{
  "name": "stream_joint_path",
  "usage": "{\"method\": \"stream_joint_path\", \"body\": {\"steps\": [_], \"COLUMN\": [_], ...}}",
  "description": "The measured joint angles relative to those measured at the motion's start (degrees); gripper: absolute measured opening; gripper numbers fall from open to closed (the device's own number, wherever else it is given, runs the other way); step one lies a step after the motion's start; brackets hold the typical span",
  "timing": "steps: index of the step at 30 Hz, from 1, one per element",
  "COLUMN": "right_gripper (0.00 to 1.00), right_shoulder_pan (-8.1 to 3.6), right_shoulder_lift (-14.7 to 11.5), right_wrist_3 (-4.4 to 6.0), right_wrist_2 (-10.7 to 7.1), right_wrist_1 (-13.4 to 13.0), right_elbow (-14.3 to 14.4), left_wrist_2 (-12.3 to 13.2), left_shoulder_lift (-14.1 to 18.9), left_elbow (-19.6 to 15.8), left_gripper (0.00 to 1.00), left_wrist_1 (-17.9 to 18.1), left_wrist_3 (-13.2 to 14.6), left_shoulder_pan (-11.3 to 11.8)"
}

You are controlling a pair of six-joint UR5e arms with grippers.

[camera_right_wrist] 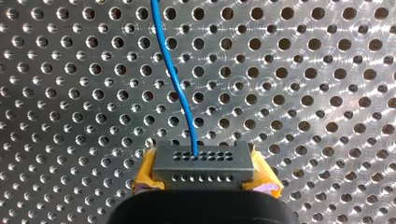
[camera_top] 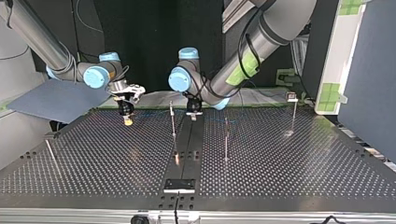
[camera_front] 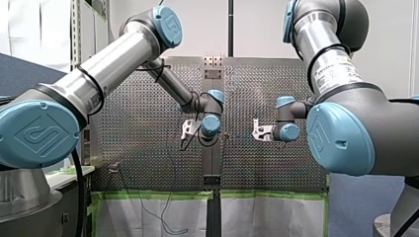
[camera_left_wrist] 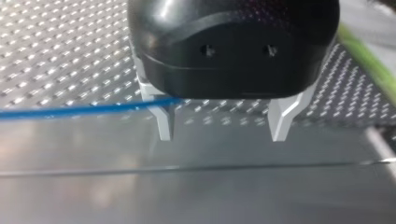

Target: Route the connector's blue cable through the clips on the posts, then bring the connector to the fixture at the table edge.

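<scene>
Shiny perforated metal table [camera_right_wrist: 303, 70]; smooth blue plastic-sheathed cable [camera_right_wrist: 173, 70].

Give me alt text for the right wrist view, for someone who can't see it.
A dark grey connector is clamped at both ends between the yellow-padded fingers of my right gripper. A blue cable leaves one of its holes and runs ahead across the perforated table.

Robotics lab: left arm [camera_front: 113, 54] and right arm [camera_front: 326, 64], blue-jointed industrial units, flanking a perforated metal table [camera_top: 289, 163] studded with thin steel posts [camera_top: 226, 140]. Green tape [camera_front: 163, 194] edging white sheeting [camera_front: 267, 217] at six o'clock of the front view; metal framing [camera_front: 75, 29] at eleven o'clock; grey partition panel [camera_top: 369, 79] at three o'clock of the top view.
</scene>
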Motion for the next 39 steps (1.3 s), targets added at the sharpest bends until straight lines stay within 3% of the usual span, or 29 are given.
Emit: {"method": "stream_joint_path", "body": {"steps": [11,25,39], "right_gripper": [0.00,0.00,0.00], "right_shoulder_pan": [0.00,0.00,0.13], "right_shoulder_lift": [0.0,0.0,0.0], "right_wrist_3": [0.01,-0.06,-0.07], "right_wrist_2": [0.03,0.05,-0.08], "right_wrist_1": [0.5,0.8,0.8], "right_elbow": [0.0,0.0,0.0], "left_wrist_2": [3.4,2.6,3.2], "left_shoulder_lift": [0.1,2.2,2.6], "left_elbow": [-2.0,-2.3,-4.9], "left_gripper": [1.00,1.00,1.00], "left_wrist_1": [-0.9,0.1,2.1], "left_wrist_3": [1.1,1.1,1.0], "left_shoulder_pan": [-1.3,-3.1,-5.8]}}
